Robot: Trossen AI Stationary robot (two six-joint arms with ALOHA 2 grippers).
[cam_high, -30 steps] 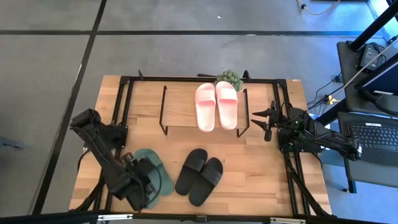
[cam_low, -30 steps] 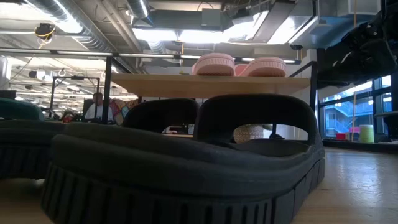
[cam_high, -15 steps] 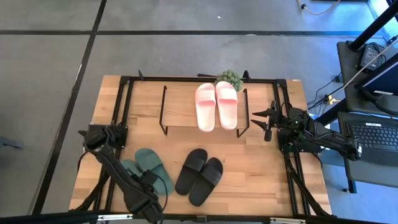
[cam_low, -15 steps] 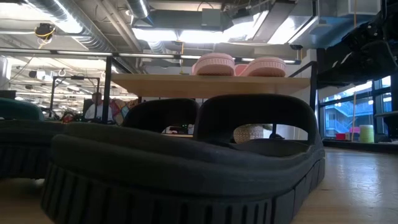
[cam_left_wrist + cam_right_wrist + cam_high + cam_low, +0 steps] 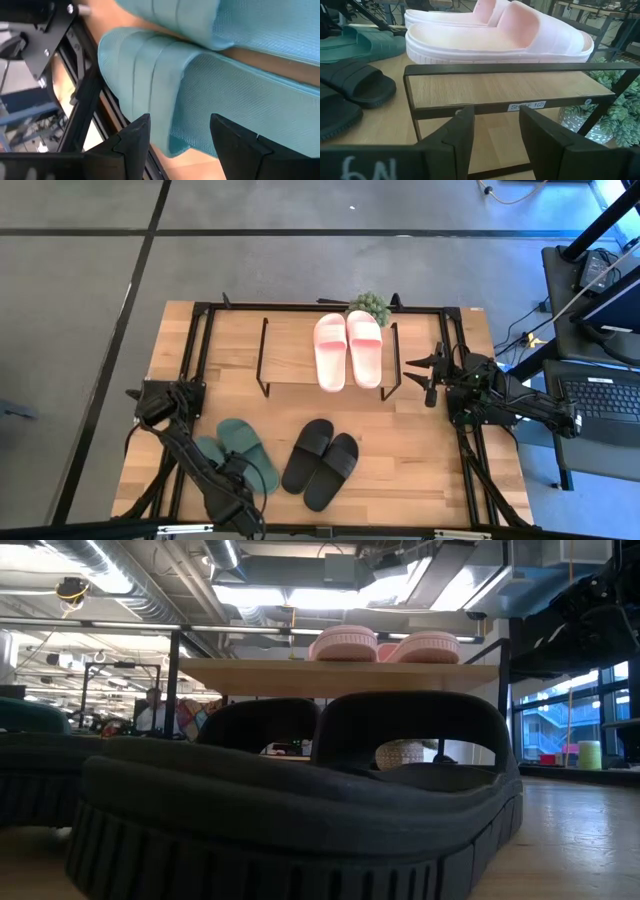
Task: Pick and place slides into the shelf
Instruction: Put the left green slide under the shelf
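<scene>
While the left tool [image 5: 177, 131] hangs spread over the dark green slides [image 5: 215, 95], touching nothing, the right tool [image 5: 492, 120] waits spread beside the shelf [image 5: 505, 90].

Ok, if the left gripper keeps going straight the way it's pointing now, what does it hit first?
Most likely the green slide: the left gripper is open, and that slide's strap and sole edge fill the gap just ahead of its fingers. Exact depth is unclear, but nothing else lies between them.
</scene>
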